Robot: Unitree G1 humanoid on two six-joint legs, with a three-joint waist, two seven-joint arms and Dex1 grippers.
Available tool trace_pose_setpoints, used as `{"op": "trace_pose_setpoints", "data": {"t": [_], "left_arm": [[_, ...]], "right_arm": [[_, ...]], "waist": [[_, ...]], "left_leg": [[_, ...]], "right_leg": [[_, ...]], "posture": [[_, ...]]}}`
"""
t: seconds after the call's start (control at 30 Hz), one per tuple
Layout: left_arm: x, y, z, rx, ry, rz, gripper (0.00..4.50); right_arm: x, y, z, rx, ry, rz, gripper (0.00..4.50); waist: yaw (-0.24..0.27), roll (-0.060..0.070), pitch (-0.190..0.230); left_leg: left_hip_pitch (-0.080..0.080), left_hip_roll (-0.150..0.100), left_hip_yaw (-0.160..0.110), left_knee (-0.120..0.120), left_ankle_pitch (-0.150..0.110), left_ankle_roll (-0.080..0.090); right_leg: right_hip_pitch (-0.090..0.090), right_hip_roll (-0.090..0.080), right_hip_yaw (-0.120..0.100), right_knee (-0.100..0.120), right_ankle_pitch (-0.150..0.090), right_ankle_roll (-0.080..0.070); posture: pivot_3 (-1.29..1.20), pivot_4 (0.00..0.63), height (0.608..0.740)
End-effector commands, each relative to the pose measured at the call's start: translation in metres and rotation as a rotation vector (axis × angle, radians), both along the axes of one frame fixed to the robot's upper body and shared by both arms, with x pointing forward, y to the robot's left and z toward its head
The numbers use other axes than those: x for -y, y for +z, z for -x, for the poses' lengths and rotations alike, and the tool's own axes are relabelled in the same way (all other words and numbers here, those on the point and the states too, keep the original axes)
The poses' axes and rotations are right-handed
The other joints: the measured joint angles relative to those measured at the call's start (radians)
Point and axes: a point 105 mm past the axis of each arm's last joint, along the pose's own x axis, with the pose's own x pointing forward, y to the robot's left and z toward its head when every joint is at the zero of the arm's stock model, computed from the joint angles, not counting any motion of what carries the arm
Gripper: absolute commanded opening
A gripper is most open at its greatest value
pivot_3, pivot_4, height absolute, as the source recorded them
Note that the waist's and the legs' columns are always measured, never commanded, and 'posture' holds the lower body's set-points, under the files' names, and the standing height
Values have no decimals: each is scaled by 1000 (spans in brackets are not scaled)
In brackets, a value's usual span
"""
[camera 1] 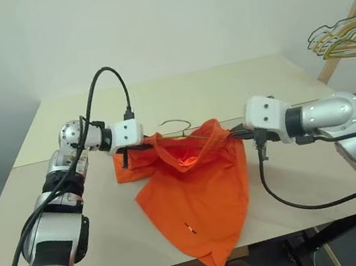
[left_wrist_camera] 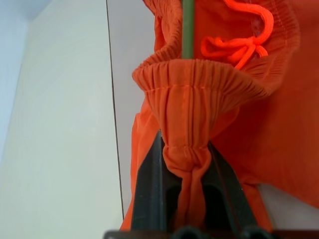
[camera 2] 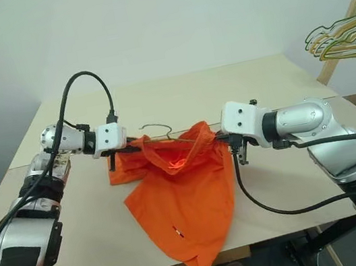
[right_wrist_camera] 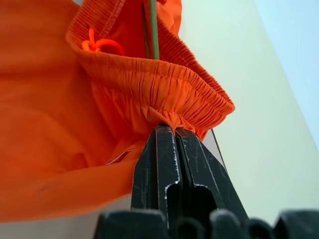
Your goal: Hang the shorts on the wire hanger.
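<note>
Seemingly midway, the shorts [camera 1: 198, 194] hang above the table [camera 1: 62, 135], the left gripper [left_wrist_camera: 182, 154] and right gripper [right_wrist_camera: 172, 137] pinching the waistband's 2 ends, the wire hanger [camera 1: 177, 125] inside, release remaining.

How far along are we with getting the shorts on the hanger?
Done: both pincers are shut on the waistband, left pincer and right pincer, holding the shorts up over the table. In hand: the hanger wire runs through the open waistband, hook poking out behind. Left: whether the shorts sit properly on the hanger isn't clear; release still to come.
</note>
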Motion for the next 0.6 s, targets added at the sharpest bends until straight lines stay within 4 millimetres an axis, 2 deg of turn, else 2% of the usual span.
{"op": "trace_pose_setpoints", "data": {"t": [0.03, 0.13, 0.27, 0.5, 0.6], "left_arm": [[9, 19, 0, 50, -20, 66, 0], [11, 19, -2, 64, -12, 71, 0], [13, 20, -2, 64, -17, 79, 0], [17, 21, -1, 70, -29, 98, 0], [19, 23, 3, 50, -55, 115, 0]], "right_arm": [[2, 10, -7, 58, -18, 27, 26], [7, 4, -6, 25, -19, 45, 630], [11, 0, -7, 4, -35, 47, 1910], [10, -1, -2, -107, -11, -33, 1910], [11, 0, -5, -103, -24, -57, 1910]], "waist": [[-1, 0, 0], [-1, 0, 0], [-3, 0, 0], [-13, 0, 0], [-20, 0, 0]], "left_leg": [[0, 0, 0, 0, 0, 0], [0, 0, 0, 0, 1, -1], [0, 0, 0, 0, 1, -2], [0, 0, 0, 0, 1, -2], [0, 0, 0, 0, 1, -2]], "right_leg": [[0, 0, 0, 0, 0, 0], [0, 0, 0, 0, 0, 0], [0, 0, 0, 0, 0, 0], [0, 0, 0, 0, 0, 0], [0, 0, 0, 0, 0, 0]], "posture": [[-220, 0, 740], [-225, 0, 740], [-227, 0, 740], [-230, 0, 740], [-228, 0, 740]]}}
